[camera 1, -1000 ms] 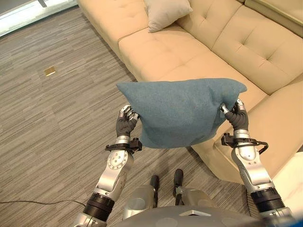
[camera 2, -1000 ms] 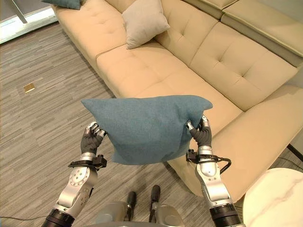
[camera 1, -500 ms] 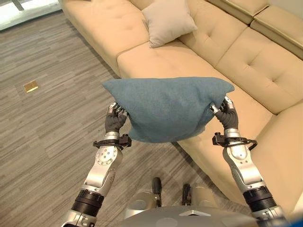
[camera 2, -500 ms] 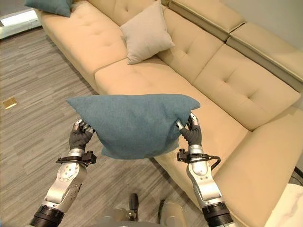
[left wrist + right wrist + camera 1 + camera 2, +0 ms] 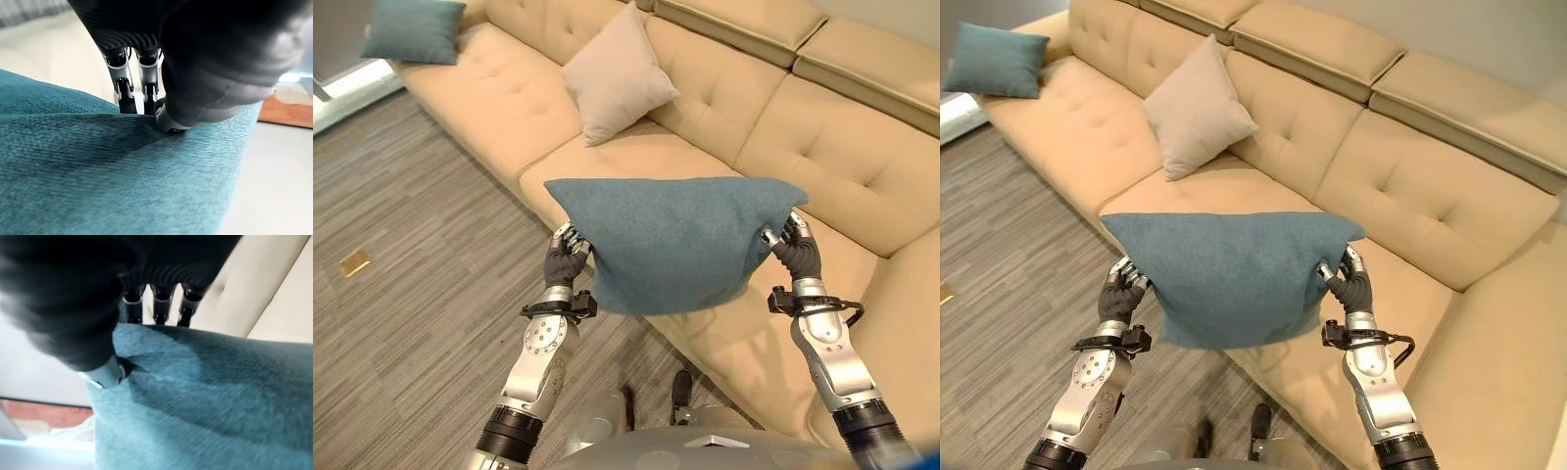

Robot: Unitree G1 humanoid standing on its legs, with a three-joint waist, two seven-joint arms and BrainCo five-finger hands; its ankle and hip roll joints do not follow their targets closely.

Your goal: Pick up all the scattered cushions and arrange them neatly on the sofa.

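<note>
Teal cushion [image 5: 677,240]: held up in the air between both hands, spread wide, over the front edge of the sofa [image 5: 862,186] seat.
Left hand [image 5: 564,260]: grips the cushion's left edge; fingers [image 5: 126,78] on one face, thumb pressed into the other.
Right hand [image 5: 796,253]: pinches the right corner, fingers [image 5: 159,303] over the edge, thumb dug into the cloth.
Beige cushion [image 5: 615,73]: leans against the sofa back, beyond the held one.
Second teal cushion [image 5: 413,31]: at the sofa's far end.
Floor [image 5: 411,294]: grey striped, below the left arm.
</note>
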